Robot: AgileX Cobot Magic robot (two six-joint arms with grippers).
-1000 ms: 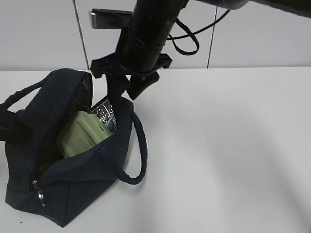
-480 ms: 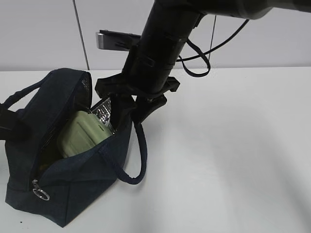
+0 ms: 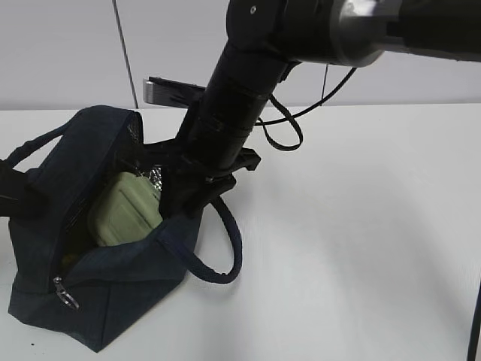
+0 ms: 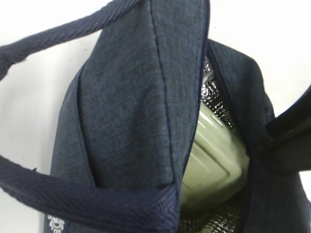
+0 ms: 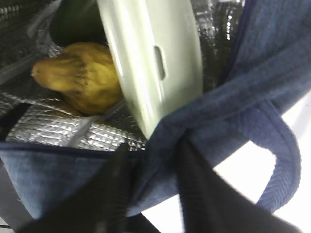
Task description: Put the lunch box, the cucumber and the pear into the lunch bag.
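Navy lunch bag (image 3: 113, 301) rim between right claw's closing fingers; left claw unseen.

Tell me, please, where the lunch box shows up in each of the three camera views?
Exterior view: lunch box left of centre, inside the open lunch bag.
Left wrist view: lower right of centre, a pale green strip in the bag's opening.
Right wrist view: top centre, on edge, beside the pear.
Shared landmark: the silvery lining.

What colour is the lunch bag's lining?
Silvery, with a quilted foil look; the lining of the lunch bag shows best in the right wrist view.
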